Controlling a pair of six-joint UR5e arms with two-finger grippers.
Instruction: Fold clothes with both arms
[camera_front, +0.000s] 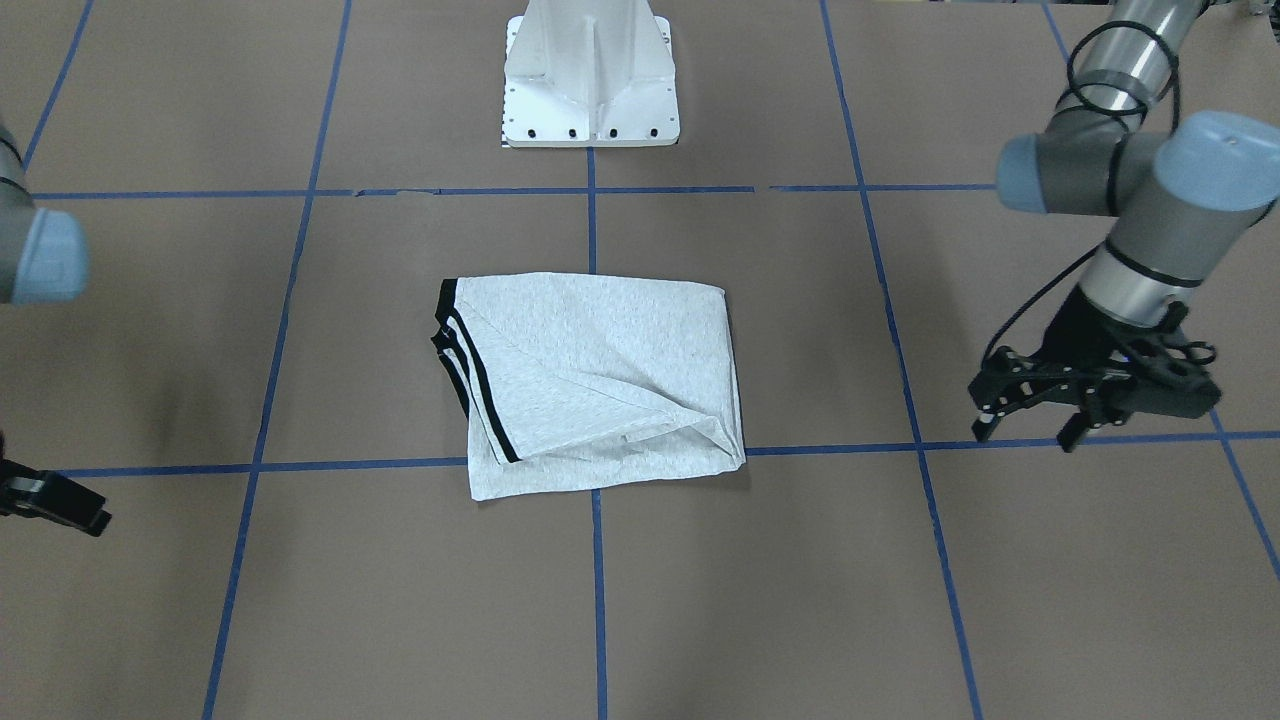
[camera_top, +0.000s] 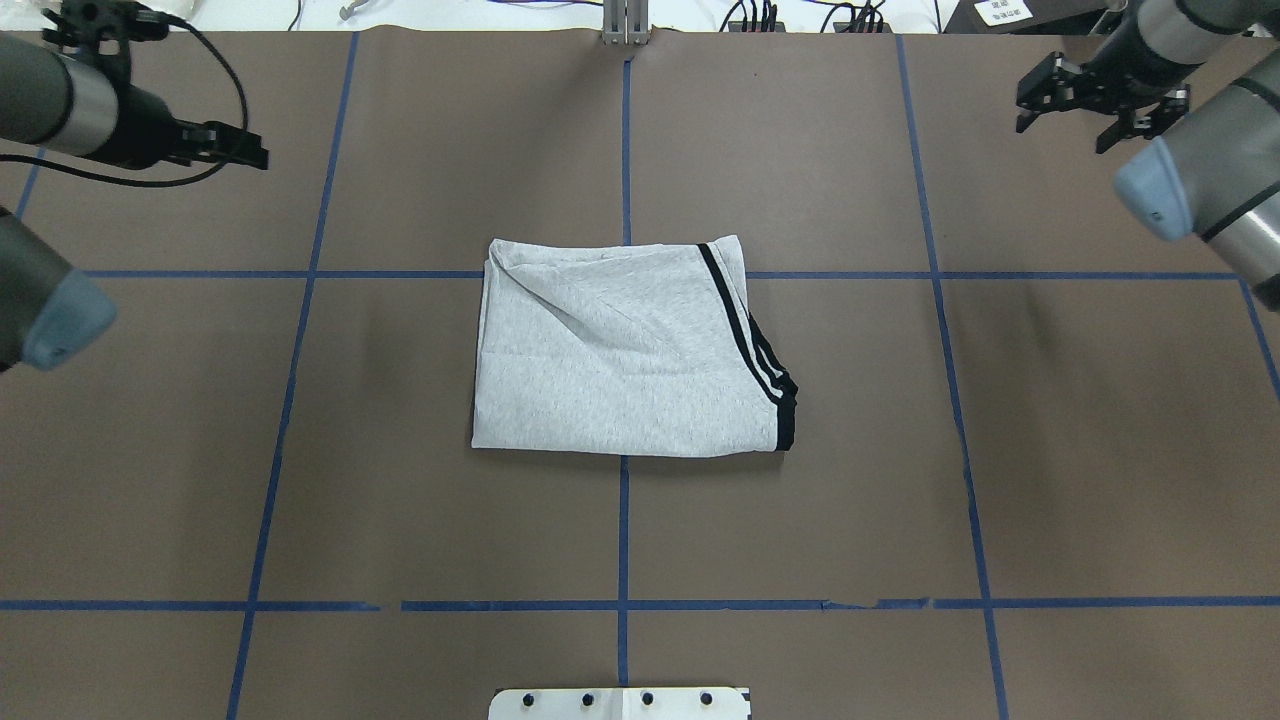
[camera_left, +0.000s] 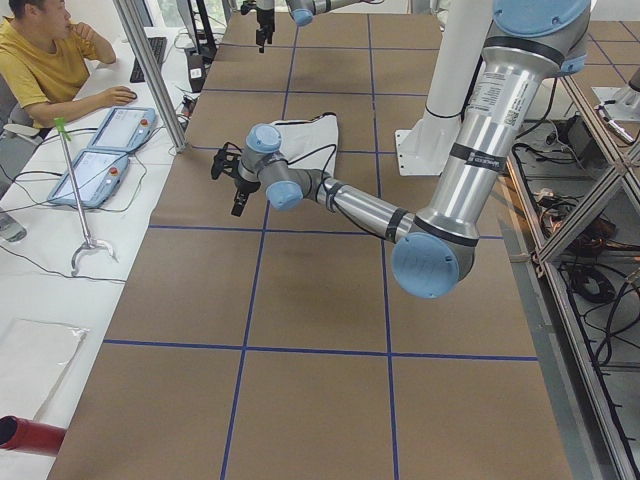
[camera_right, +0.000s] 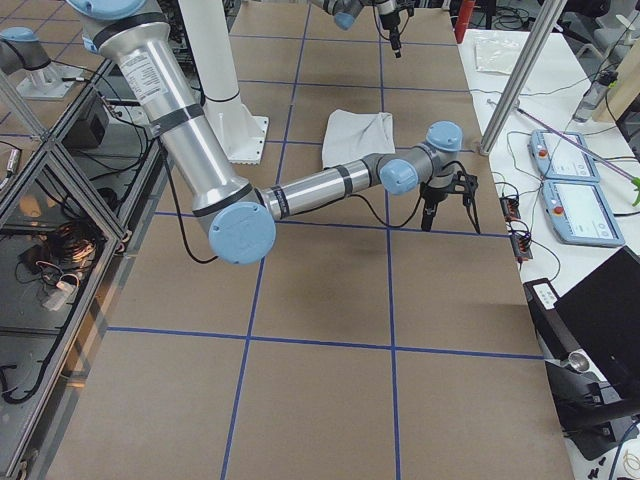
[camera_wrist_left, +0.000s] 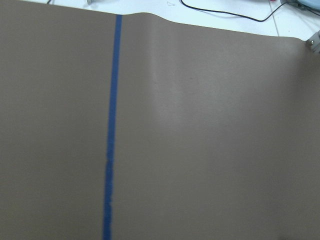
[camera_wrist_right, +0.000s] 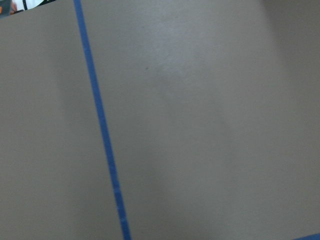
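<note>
The grey T-shirt (camera_top: 620, 360) lies folded into a flat rectangle at the table's middle, also in the front view (camera_front: 600, 380). Its black-striped trim (camera_top: 745, 330) is on the robot's right side, and the print is hidden. My left gripper (camera_front: 1025, 437) hangs open and empty well off the shirt's left, also in the overhead view (camera_top: 240, 150). My right gripper (camera_top: 1075, 125) is open and empty at the far right of the table, with only one finger showing in the front view (camera_front: 60, 505). Both wrist views show mostly brown table cover and blue tape.
The white pedestal base (camera_front: 590, 80) stands at the robot's side of the table. Blue tape lines (camera_top: 623, 520) grid the brown cover. An operator (camera_left: 40, 60) sits past the table's far edge, with teach pendants (camera_left: 100, 160) and a metal post (camera_left: 150, 70).
</note>
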